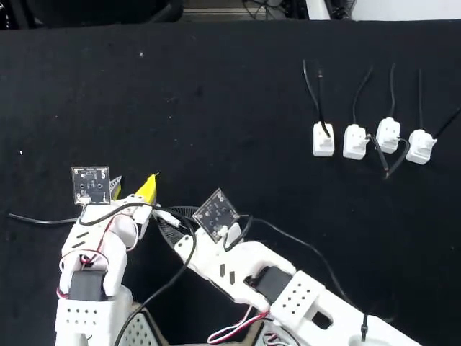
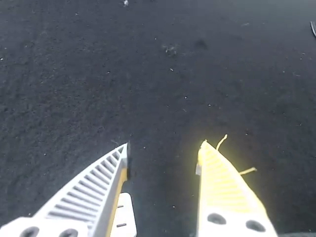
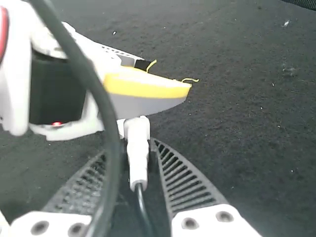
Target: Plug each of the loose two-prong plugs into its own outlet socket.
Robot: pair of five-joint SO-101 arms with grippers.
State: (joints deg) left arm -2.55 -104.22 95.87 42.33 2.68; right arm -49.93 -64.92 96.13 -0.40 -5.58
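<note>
The step in hand is judged to be the carrying of one plug: a white two-prong plug (image 3: 137, 160) is gripped between the closed fingers of the right gripper (image 3: 133, 150), with its black cord (image 3: 141, 200) trailing back under the wrist. In the high view this gripper (image 1: 170, 223) is seen at the lower centre-left of the frame, just beside the left gripper (image 1: 132, 189), which is found at the lower left. The left gripper (image 2: 164, 148) is held open over the black table (image 1: 216, 94), and a white outlet block with two slots is seen between its white and yellow fingers, beside the white one. A row of white corded blocks (image 1: 355, 142) is laid out at the upper right of the frame, well apart from both arms; which of them are sockets and which are plugs cannot be told. No socket in that row can be confirmed as filled or free. The next move is judged to call for the held plug to be brought to the slotted socket at the left gripper, with its prongs lined up squarely before being pressed in.
</note>
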